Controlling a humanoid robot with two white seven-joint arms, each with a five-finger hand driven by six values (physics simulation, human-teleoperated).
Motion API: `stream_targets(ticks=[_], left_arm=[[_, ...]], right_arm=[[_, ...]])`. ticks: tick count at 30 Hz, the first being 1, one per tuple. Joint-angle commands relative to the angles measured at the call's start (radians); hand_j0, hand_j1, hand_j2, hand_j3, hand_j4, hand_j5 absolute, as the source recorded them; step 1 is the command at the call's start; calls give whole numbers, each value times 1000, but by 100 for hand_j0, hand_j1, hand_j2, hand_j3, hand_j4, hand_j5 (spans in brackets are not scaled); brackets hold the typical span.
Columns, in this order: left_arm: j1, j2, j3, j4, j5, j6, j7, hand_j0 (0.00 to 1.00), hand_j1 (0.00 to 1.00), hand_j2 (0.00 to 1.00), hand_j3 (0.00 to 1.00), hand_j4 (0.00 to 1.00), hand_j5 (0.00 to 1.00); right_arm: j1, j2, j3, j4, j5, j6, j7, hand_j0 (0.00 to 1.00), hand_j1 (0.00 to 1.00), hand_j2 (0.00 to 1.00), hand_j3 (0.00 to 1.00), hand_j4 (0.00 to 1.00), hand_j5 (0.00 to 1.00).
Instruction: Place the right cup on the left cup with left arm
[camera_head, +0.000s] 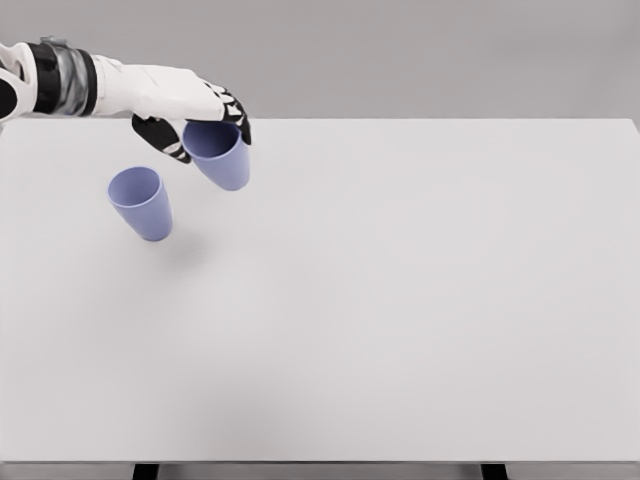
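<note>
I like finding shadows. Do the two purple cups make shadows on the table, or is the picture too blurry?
In the head view, a faint soft shadow lies on the table right of the standing cup; the cup held in the left hand casts only a hazy one. The picture is slightly soft, with even light and no glare.

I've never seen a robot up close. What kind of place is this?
Probably a simulated test bench, not a real room: a bare white table against a blank grey backdrop, with only two identical blue cups, one standing, one held by the left robot hand.
</note>
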Motion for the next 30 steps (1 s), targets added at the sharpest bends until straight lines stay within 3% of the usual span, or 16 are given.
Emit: stream_targets(ticks=[1,30], left_arm=[[-2,27,2,-4,10,-1,0,70,70,70,70,70,70],[-40,184,-1,-30,35,-3,0,71,71,71,71,71,71]], right_arm=[[0,0,0,0,1,0,0,100,100,100,100,100,100],[0,0,0,0,-1,-1,0,100,100,100,100,100,100]])
